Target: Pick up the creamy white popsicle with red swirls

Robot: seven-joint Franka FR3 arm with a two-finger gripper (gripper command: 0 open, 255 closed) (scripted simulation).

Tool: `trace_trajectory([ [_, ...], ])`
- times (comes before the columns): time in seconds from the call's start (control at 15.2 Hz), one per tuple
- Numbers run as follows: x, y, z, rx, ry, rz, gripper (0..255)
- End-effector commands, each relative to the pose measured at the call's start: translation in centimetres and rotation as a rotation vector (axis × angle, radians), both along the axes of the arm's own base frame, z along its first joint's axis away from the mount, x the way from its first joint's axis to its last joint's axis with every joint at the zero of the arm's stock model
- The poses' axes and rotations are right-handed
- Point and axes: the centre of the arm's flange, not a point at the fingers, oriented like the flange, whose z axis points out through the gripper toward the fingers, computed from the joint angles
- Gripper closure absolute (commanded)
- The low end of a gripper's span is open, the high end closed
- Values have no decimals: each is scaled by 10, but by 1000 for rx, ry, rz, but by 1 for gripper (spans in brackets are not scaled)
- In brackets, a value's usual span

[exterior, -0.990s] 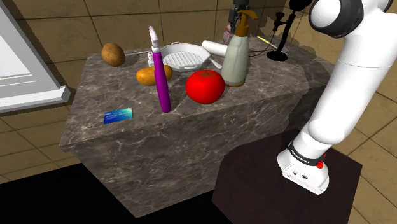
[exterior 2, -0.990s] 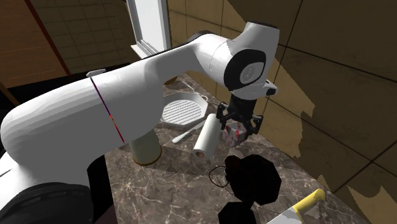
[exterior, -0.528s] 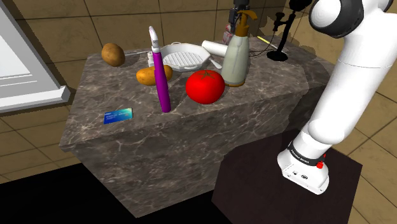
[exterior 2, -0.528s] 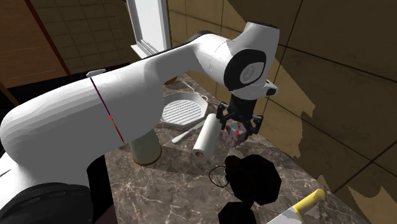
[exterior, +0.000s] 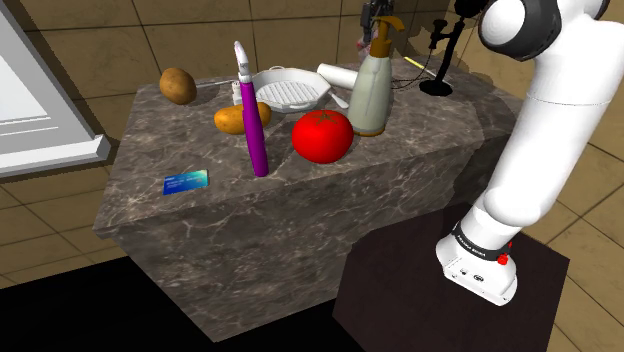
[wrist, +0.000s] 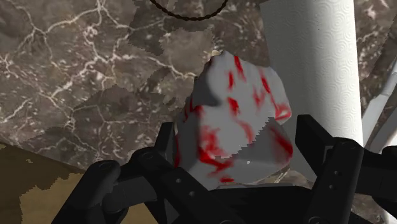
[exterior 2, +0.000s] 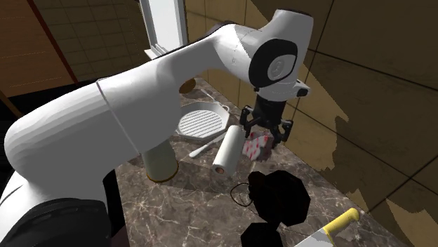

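Note:
The creamy white popsicle with red swirls [wrist: 235,121] sits clasped between the two black fingers of my gripper [wrist: 245,168], just above the dark marble counter [wrist: 76,76]. In the second exterior view the gripper [exterior 2: 262,135] points down at the counter's back, next to the wall, with the popsicle [exterior 2: 257,147] tilted in its jaws. In the shoulder view the gripper [exterior: 375,14] stands behind the spray bottle, which hides the popsicle.
A white paper-towel roll [exterior 2: 228,151] lies right beside the popsicle. A spray bottle [exterior: 370,90], tomato [exterior: 322,136], purple upright tool [exterior: 252,120], two potatoes [exterior: 177,85], white grill pan [exterior: 288,90], blue card [exterior: 186,181] and black stand [exterior: 440,60] share the counter. A yellow-handled knife [exterior 2: 337,226] lies near a black object [exterior 2: 277,200].
The gripper has risen a little with the popsicle in it, and the popsicle now hangs more tilted. The arm's upper links have shifted slightly upward.

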Motion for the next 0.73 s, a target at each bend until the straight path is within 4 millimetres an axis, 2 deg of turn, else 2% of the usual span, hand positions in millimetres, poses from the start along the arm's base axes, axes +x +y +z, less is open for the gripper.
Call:
trace_trajectory([
  [0.0, -1, 1, 11, 0, 0, 0, 255],
  [0.53, -1, 1, 53, 0, 0, 0, 255],
  [0.66, -1, 1, 54, 0, 0, 0, 255],
])
